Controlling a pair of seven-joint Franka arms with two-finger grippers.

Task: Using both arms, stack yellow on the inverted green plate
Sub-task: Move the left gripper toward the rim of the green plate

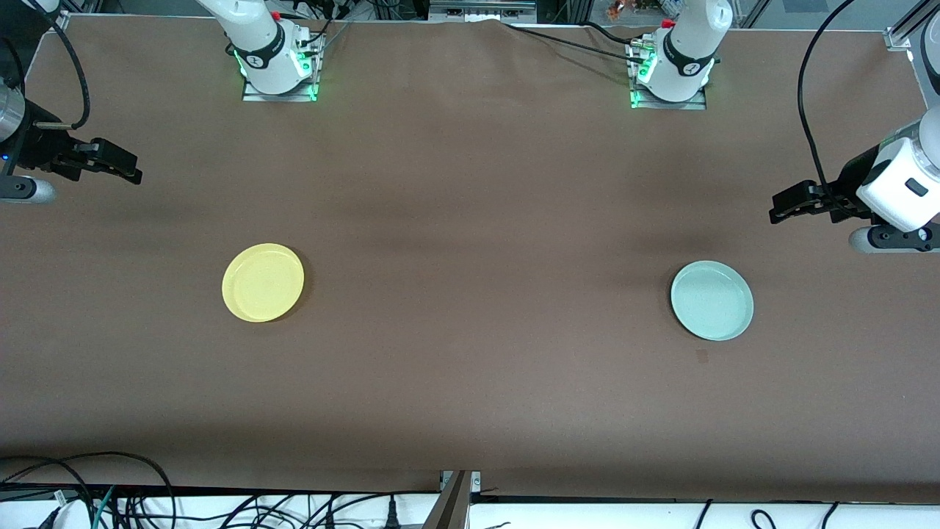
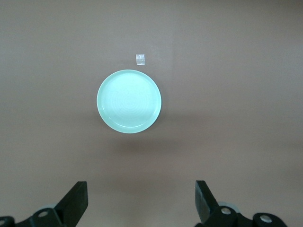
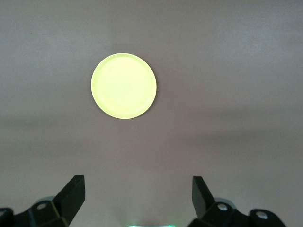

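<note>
The yellow plate [image 1: 263, 283] lies rim up on the brown table toward the right arm's end; it also shows in the right wrist view [image 3: 123, 86]. The green plate [image 1: 711, 300] lies rim up toward the left arm's end and shows in the left wrist view [image 2: 129, 101]. My right gripper [image 1: 125, 168] is open and empty, held high over the table's edge at the right arm's end. My left gripper [image 1: 786, 206] is open and empty, held high over the table at the left arm's end. Both grippers are well apart from the plates.
A small patch of tape [image 1: 702, 356] lies on the table just nearer the front camera than the green plate; it shows in the left wrist view [image 2: 140, 59]. Cables [image 1: 110, 499] run along the table's near edge. The arm bases [image 1: 279, 66] stand at the table's top edge.
</note>
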